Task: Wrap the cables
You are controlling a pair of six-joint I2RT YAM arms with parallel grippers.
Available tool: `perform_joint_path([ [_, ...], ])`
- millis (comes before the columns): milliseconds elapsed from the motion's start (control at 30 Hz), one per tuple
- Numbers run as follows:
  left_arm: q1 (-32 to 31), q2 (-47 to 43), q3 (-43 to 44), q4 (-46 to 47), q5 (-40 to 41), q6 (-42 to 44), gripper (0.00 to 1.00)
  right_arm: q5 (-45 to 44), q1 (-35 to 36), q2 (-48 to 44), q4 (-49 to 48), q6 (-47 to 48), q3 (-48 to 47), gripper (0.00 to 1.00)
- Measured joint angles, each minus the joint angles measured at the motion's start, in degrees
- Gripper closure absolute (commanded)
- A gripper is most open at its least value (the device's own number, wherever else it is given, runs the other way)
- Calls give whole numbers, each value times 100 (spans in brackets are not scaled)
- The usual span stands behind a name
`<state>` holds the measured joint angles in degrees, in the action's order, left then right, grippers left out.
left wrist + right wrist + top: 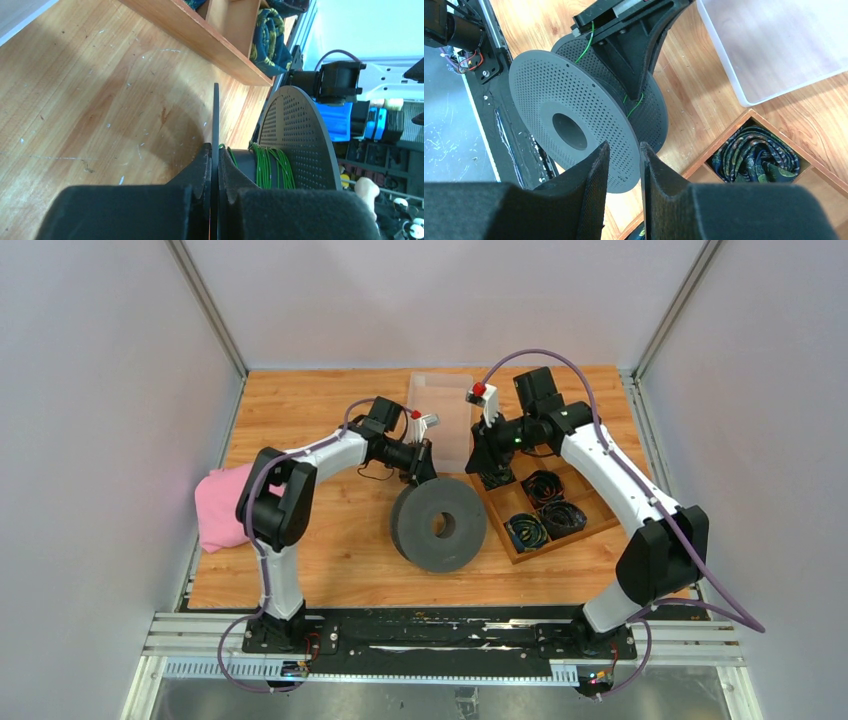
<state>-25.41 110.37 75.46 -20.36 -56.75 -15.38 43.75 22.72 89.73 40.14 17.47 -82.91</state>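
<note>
left jaws clenched on spool flange, right jaws parted and bare

left jaws: clenched on the thin rim of one flange of the grey spool (438, 525). in the left wrist view the flange edge runs straight up between my left fingers (200, 175), with pads tight on both faces. the other flange, perforated, stands just to the right of them.

green cable (267, 167): several turns wound round the spool's hub, between the two flanges. in the right wrist view one loose strand comes off the housing of the left jaws, passes down beside the finger and goes in behind the near flange toward the hub.

right jaws: parted by a narrow gap, nothing seen between them. they hang above the spool's near flange; whether they touch it i cannot tell. from the top view they sit over the far-left corner of the wooden tray (566, 541).

spool: held tilted by the left jaws, centre hole facing mostly up, just left of the tray.

tray: dark coiled bundles (545, 485) lie in its compartments.

clear plastic bin (445, 405): behind the spool, beside the tray's far end.

pink cloth (222, 508): at the tabletop's left edge, partly behind my left arm.
</note>
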Motion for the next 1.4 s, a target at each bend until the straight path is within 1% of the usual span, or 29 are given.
perform_joint_path([
  [133,0,264,249,-339,-140,315,98,39,0,-2,2,15,87,71],
  [233,0,409,404,-511,-232,472,95,81,0,-2,2,17,151,71],
  [500,0,772,739,-1025,-542,870,81,129,0,-2,-9,20,223,71],
  [667,0,1012,1054,-1438,-710,1154,76,153,0,-2,-76,17,260,71],
  [1067,0,1589,1843,-2197,-710,1773,60,264,0,-2,-138,15,415,71],
  [1400,48,1969,2385,-2592,-581,2170,55,345,0,-2,-251,13,601,71],
])
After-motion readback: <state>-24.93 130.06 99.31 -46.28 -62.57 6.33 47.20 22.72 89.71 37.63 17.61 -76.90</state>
